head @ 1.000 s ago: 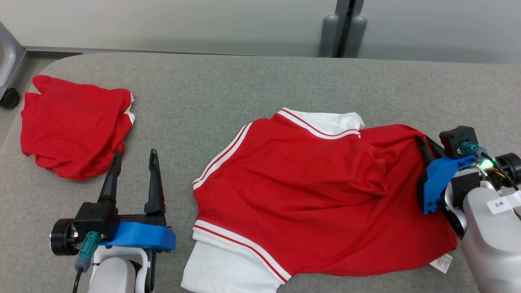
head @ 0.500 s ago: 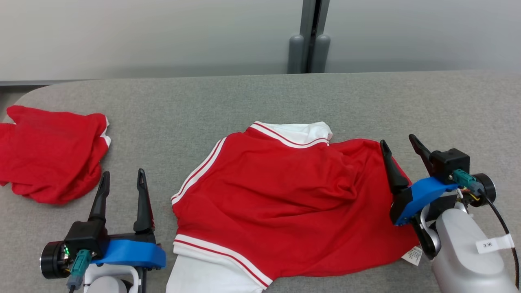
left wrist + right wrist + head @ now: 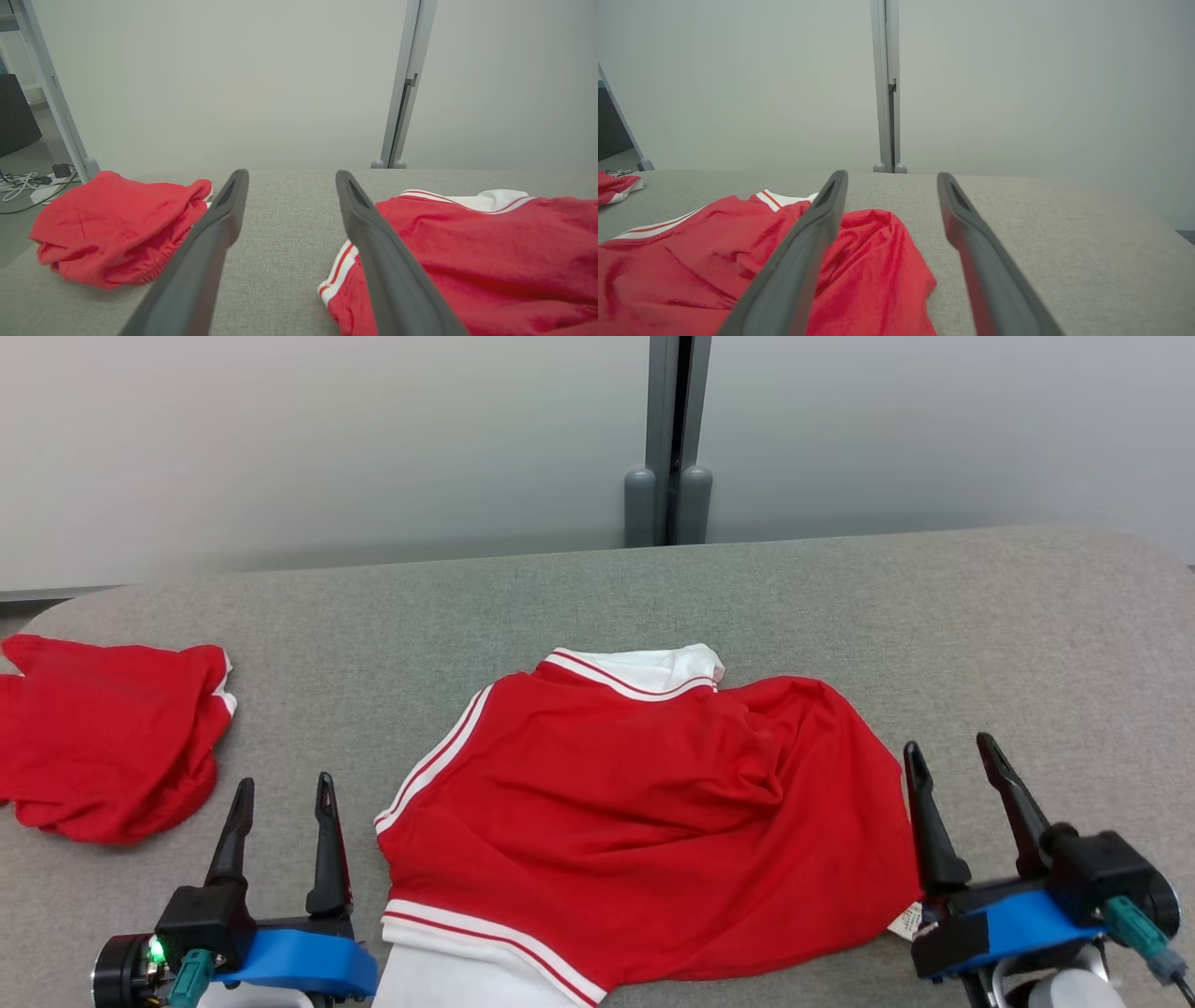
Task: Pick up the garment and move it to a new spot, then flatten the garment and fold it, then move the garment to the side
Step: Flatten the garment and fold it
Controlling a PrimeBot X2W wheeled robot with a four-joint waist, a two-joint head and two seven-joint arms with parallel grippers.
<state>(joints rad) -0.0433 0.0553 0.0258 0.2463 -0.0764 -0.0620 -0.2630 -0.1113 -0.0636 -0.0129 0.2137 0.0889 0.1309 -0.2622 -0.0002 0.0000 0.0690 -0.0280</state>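
Note:
The garment [image 3: 635,821], a red top with white sleeves and red-and-white stripes, lies rumpled in the middle of the grey table [image 3: 840,607]. Its hem with a white label [image 3: 904,922] is at the right. My right gripper [image 3: 948,756] stands open just right of that hem, nothing between its fingers; in the right wrist view the garment [image 3: 859,275] lies left of and under the left finger [image 3: 803,252]. My left gripper [image 3: 284,788] stands open left of the garment's striped sleeve [image 3: 343,270], empty.
A second red garment [image 3: 103,737] lies bunched at the table's left end, also in the left wrist view [image 3: 117,228]. A grey post [image 3: 667,439] and pale wall stand behind the table. Bare cloth stretches to the right [image 3: 1064,233].
My right gripper has let go of the garment's right edge, opened and drawn back toward me. The head camera has tilted up and turned, shifting the whole picture.

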